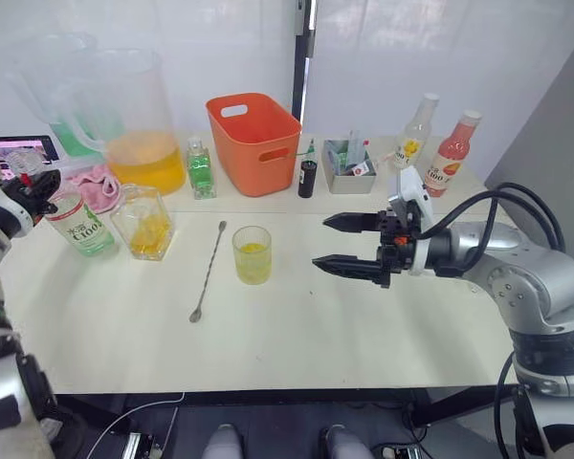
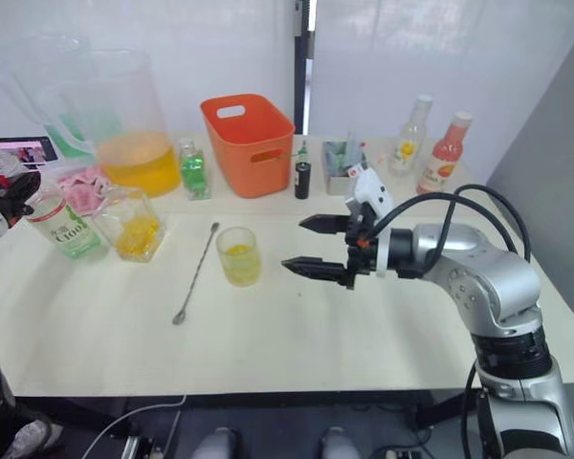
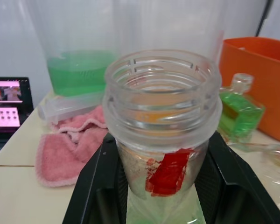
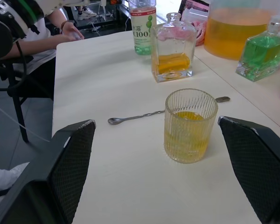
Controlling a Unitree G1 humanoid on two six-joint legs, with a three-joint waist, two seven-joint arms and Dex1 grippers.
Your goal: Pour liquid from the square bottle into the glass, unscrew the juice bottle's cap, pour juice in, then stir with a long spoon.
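At the worktop's (image 1: pixel 297 335) far left, the left gripper (image 1: pixel 40 191) clamps the uncapped juice bottle (image 1: pixel 80 225) below its neck; thin plastic likely flexes, so squeeze gently. Right gripper (image 1: pixel 349 244) hovers wide beside the glass (image 1: pixel 252 254).

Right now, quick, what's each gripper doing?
Left gripper: closed on the juice bottle, cap off.
Right gripper: open, empty, beside the glass.

The scene is bright and evenly lit, with soft diffuse light and only faint shadows on the table (image 1: pixel 297 335). The white wall behind looks washed out. In the left wrist view the juice bottle (image 3: pixel 163 135) neck is very near and slightly soft, and the background is blurred.
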